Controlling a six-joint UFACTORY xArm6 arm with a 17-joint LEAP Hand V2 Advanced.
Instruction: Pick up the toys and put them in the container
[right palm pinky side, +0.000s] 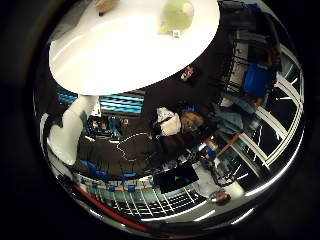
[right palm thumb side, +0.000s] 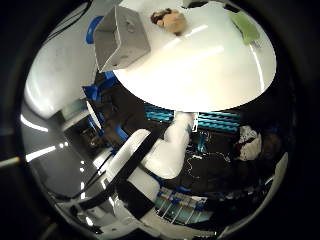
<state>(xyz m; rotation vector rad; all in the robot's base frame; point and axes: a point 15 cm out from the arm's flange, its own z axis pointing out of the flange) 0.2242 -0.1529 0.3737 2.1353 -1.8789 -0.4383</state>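
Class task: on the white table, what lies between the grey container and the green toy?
The brown toy lies between the grey container and the green toy, near the container; the thumb side view shows it.

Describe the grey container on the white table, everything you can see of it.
The container is a light grey, box-shaped bin with flat, plain walls that look like plastic or card; small dark marks show on one face. It sits near the rim of the round white table, seemingly overhanging the edge slightly. Its opening is not clearly visible, so its contents cannot be told. A brown toy lies close beside it, apart from it. Nothing touches the container but the table.
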